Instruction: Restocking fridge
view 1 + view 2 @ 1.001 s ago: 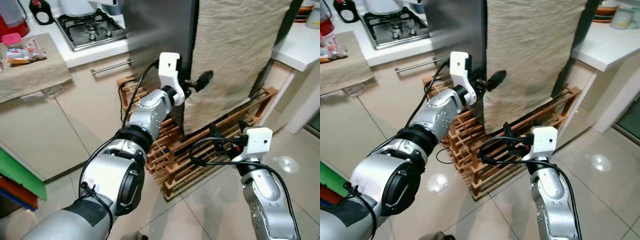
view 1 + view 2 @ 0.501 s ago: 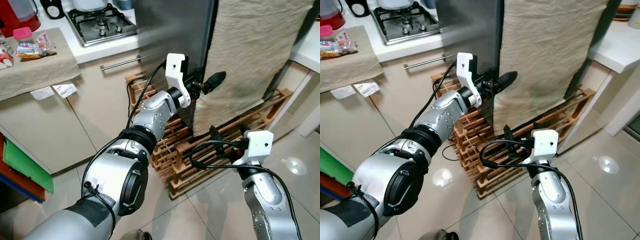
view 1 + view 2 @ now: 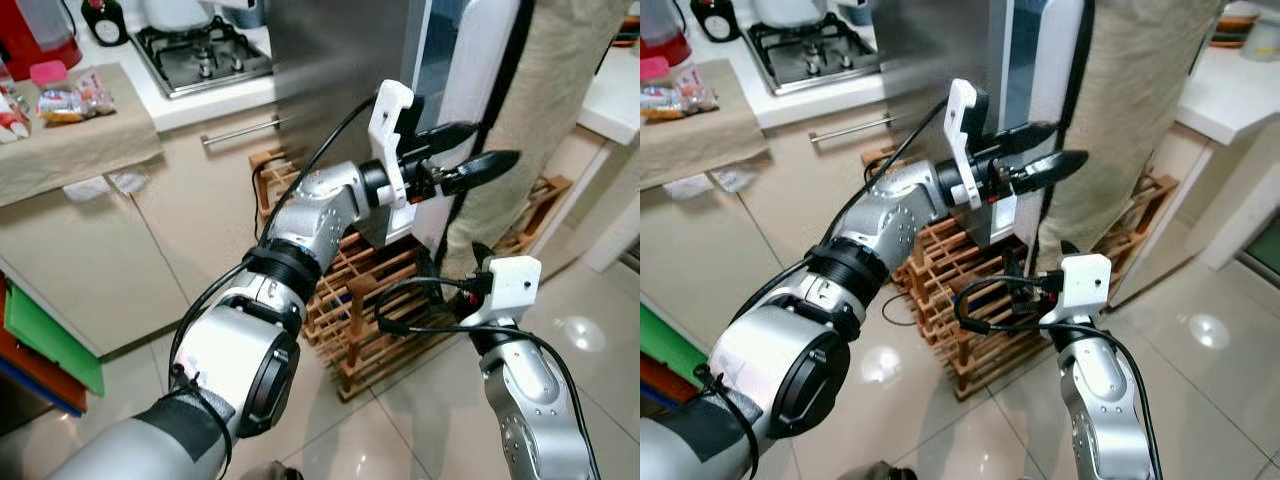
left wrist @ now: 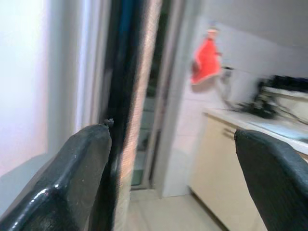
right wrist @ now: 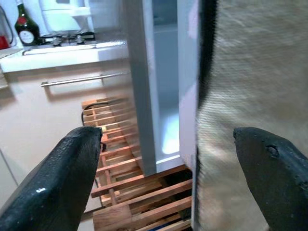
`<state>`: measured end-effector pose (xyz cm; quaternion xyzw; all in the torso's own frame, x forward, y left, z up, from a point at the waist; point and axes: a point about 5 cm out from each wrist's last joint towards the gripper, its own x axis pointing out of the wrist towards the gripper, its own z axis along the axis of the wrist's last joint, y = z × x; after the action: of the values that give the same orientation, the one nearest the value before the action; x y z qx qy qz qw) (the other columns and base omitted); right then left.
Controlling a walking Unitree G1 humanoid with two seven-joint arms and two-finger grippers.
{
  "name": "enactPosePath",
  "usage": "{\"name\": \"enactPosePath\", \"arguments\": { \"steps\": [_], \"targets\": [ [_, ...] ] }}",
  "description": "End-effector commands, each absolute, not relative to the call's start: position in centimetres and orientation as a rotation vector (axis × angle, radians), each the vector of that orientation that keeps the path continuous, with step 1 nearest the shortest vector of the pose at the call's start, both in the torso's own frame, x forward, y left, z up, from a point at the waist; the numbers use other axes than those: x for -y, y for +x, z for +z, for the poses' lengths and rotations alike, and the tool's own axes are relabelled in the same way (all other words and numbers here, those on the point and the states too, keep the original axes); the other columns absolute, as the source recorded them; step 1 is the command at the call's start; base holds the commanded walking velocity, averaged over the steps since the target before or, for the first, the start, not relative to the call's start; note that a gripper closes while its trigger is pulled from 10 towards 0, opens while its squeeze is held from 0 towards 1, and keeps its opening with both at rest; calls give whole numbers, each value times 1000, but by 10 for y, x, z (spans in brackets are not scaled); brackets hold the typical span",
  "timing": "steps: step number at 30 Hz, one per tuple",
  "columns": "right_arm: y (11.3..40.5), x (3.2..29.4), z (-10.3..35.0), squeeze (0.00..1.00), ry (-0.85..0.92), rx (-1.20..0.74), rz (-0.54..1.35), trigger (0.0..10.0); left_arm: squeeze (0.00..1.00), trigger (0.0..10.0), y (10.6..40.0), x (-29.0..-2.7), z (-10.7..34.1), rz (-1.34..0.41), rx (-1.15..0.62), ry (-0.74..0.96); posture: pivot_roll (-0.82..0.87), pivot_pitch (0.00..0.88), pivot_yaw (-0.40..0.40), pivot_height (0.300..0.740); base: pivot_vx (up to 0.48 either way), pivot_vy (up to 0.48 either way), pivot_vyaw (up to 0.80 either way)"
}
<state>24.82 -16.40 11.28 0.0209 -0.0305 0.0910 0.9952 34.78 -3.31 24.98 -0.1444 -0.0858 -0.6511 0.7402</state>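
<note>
**Fridge door part-open: left arm working the door edge, right arm standing by**

Step in hand, by judgement: swinging the fridge door [image 3: 478,90] wide enough to restock. It stands ajar, its white inner edge and a strip of pale interior showing between it and the steel fridge body [image 3: 335,70]. A beige cloth [image 3: 1140,110] hangs over the door's outer face.

The left gripper [image 3: 470,150] is stretched out at the door's edge, fingers spread, one on each side of that edge as the left wrist view indicates; whether either presses on it cannot be told. To do this well, the inner finger should bear on the rigid edge, not on the cloth, which would slip, and the arm should follow the door's arc.

The right gripper [image 5: 168,159] is held low before the gap, fingers spread wide and holding nothing.

Surroundings, left to right: a counter with a cloth and food packets [image 3: 62,98], a gas hob [image 3: 205,55], a cabinet handle [image 3: 240,132], then a wooden rack [image 3: 350,300] on the floor directly below the fridge. At far right, a white counter [image 3: 1240,90].

Obstructions: the rack crowds the robot's footing, and the right arm's cable [image 3: 400,305] loops near it.
</note>
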Motion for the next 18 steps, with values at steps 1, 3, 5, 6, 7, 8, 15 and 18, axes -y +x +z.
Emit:
{"name": "enactPosePath", "arguments": {
  "steps": [1, 3, 5, 6, 7, 8, 15, 18],
  "targets": [
    [245, 164, 108, 0, 45, 35, 191, 10000, 0, 10000, 296, 98, 238, -1623, 160, -540, -192, 0, 74, 740, 0, 0, 0],
    [239, 165, 99, 0, 39, -10, 212, 10000, 0, 10000, 295, 72, 239, -1593, 198, -499, -191, 0, 73, 740, 0, 0, 0],
    [236, 164, 96, 0, 45, -29, 224, 10000, 0, 10000, 302, 46, 233, -1508, 195, -473, -179, 0, 72, 740, 0, 0, 0],
    [235, 164, 95, 0, 48, -36, 227, 10000, 0, 10000, 304, 36, 231, -1477, 190, -463, -179, 0, 72, 740, 0, 0, 0],
    [235, 164, 95, 0, 48, -36, 227, 10000, 0, 10000, 304, 36, 231, -1477, 190, -463, -179, 0, 72, 740, 0, 0, 0],
    [233, 165, 93, 0, 50, -42, 234, 10000, 0, 10000, 309, 14, 227, -1405, 189, -437, -168, 0, 71, 740, 0, 0, 0],
    [229, 162, 91, 0, 66, -59, 298, 10000, 0, 10000, 328, -95, 192, -783, 130, -232, -114, 0, 53, 740, 0, 0, 0],
    [240, 150, 101, 0, 89, -18, 342, 10000, 0, 10000, 336, -133, 173, -420, 109, -201, -103, 0, 46, 740, 0, 0, 0]
  ]
}}
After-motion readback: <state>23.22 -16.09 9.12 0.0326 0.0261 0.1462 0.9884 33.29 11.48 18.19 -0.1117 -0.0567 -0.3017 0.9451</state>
